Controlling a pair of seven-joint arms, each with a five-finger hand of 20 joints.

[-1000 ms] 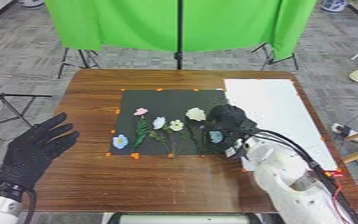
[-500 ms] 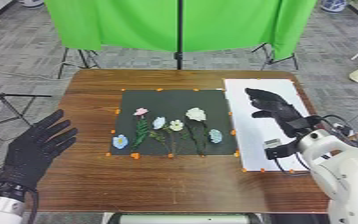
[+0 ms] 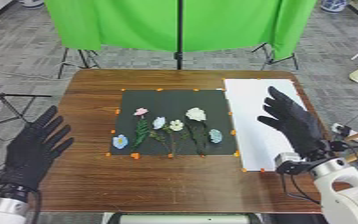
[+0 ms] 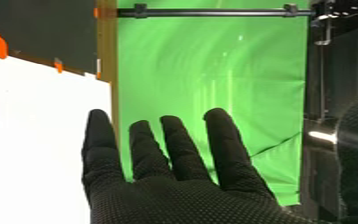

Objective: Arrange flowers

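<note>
My left fingers (image 3: 44,121) and right fingers (image 3: 282,102) are spread, the right ones above the white sheet (image 3: 254,125). Flowers (image 3: 196,114) lie on the black sheet (image 3: 162,102) on the brown table (image 3: 158,187); beyond, green cloth (image 3: 122,30) hangs over grey floor (image 3: 140,61).

Brown wood under two sheets

The wooden surface (image 3: 87,170) is brown, with grain showing and rounded corners at its far edge. On it lie a dark, oblong sheet (image 3: 158,100), around the middle, and a longer white sheet (image 3: 251,107) just beside it on the right. The white sheet runs past the dark one both toward the far edge and toward the near edge. Small orange pieces (image 3: 135,156) dot the borders of both sheets.
</note>
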